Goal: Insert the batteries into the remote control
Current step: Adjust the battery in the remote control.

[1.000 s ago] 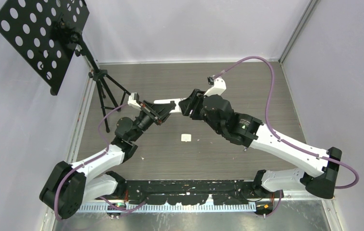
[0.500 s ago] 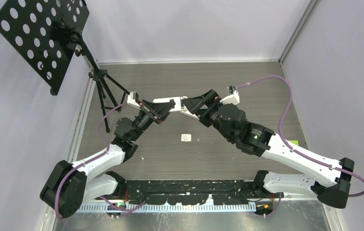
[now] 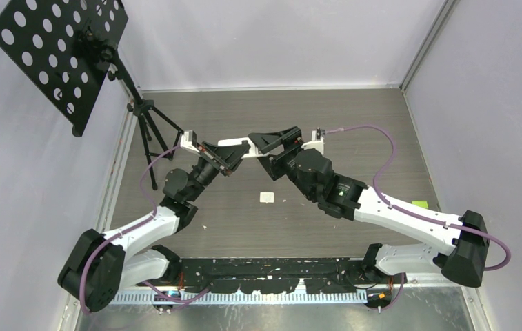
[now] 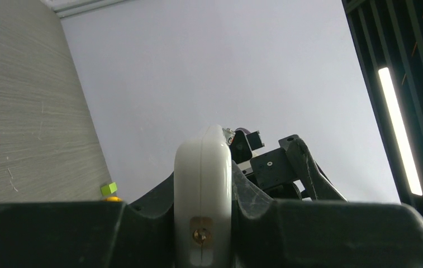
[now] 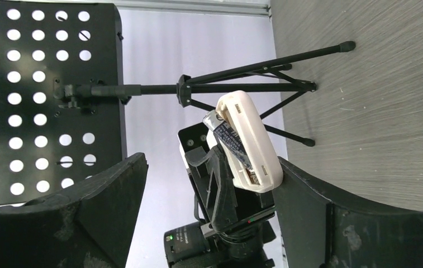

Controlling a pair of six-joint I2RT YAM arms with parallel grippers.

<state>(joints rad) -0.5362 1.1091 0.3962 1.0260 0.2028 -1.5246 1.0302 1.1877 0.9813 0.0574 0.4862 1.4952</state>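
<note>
My left gripper (image 3: 229,156) is shut on the white remote control (image 3: 234,145) and holds it above the table. In the left wrist view the remote (image 4: 202,184) stands clamped between both fingers. My right gripper (image 3: 263,150) is open, its fingers spread around the remote's free end. In the right wrist view the remote (image 5: 253,146) shows its open compartment with one dark battery (image 5: 230,139) lying in it, one end sticking out at the top. The right gripper (image 5: 209,218) holds nothing; one finger (image 5: 332,212) is close beside the remote's end. No other batteries are in view.
A black perforated music stand (image 3: 58,55) on a tripod (image 3: 151,131) stands at the far left. A small white piece (image 3: 267,197) lies mid-table. A small green block (image 3: 418,204) lies at the right. Grey walls close in the table.
The right wrist has turned and shifted left along the remote, and its fingers now stand spread around the remote's end. The left arm has held still with the remote.
</note>
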